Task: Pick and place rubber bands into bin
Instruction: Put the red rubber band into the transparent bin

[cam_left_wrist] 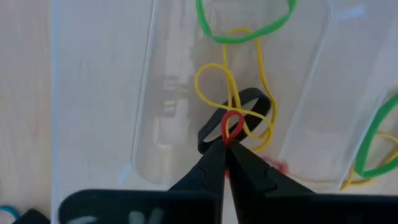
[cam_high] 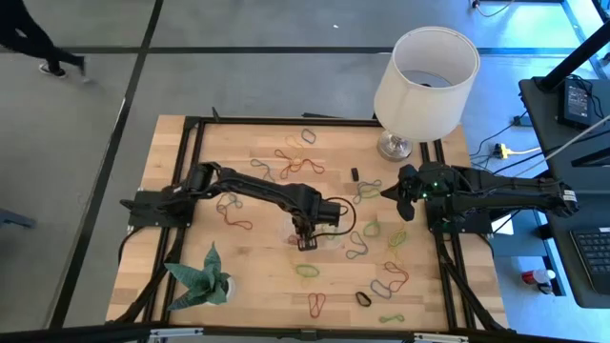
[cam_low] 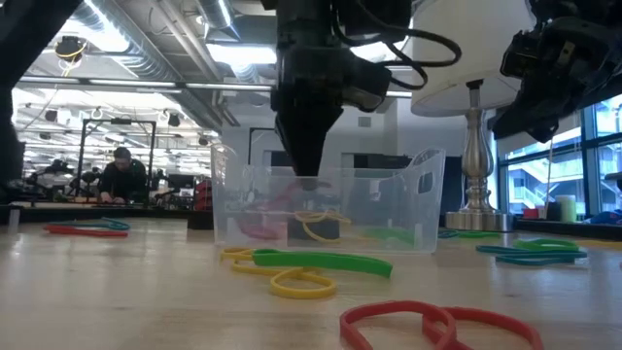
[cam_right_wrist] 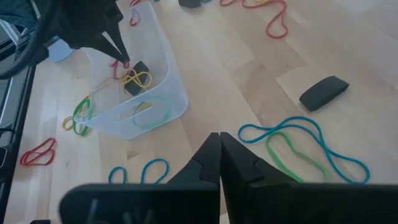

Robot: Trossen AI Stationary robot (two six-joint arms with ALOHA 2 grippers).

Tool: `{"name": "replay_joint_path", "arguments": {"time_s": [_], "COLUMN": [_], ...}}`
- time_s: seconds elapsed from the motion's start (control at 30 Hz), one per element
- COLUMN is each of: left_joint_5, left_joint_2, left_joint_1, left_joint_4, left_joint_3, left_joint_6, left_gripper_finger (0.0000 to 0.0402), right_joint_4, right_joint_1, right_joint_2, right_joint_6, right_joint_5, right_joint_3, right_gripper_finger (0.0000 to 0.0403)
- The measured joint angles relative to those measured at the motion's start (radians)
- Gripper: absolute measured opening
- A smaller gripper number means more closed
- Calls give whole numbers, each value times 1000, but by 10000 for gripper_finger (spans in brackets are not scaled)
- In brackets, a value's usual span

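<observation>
**Red band pinched over the bin**

The bin [cam_high: 307, 236] sits at centre of the high view, holding one yellow band [cam_left_wrist: 235, 102], one black band [cam_left_wrist: 249, 106] and one green band [cam_left_wrist: 245, 31]. The left gripper [cam_left_wrist: 225, 149] pinches a red band [cam_left_wrist: 232, 126] inside it. Loose bands [cam_high: 393, 276] scatter lower right. The right gripper [cam_high: 386, 193], pressed together, hangs near the lamp [cam_high: 424, 76], upper right.

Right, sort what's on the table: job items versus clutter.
Job:
- red band pinched in left gripper over the bin
- bands in bin
- loose bands

Clutter:
- lamp
- paper plant
</observation>
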Motion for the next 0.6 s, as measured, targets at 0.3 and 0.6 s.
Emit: {"name": "replay_joint_path", "arguments": {"time_s": [0.3,0.6], "left_joint_5": [-8,1], "left_joint_2": [-1,-35], "left_joint_1": [0,13], "left_joint_4": [-2,-44], "left_joint_3": [0,36], "left_joint_6": [-19,-21], "left_gripper_finger": [96,131], "right_joint_4": [0,0], "right_joint_1": [0,0], "right_joint_2": [0,0], "right_joint_6": [4,29], "right_joint_5": [0,1], "right_joint_3": [0,0], "right_gripper_finger": [3,3]}}
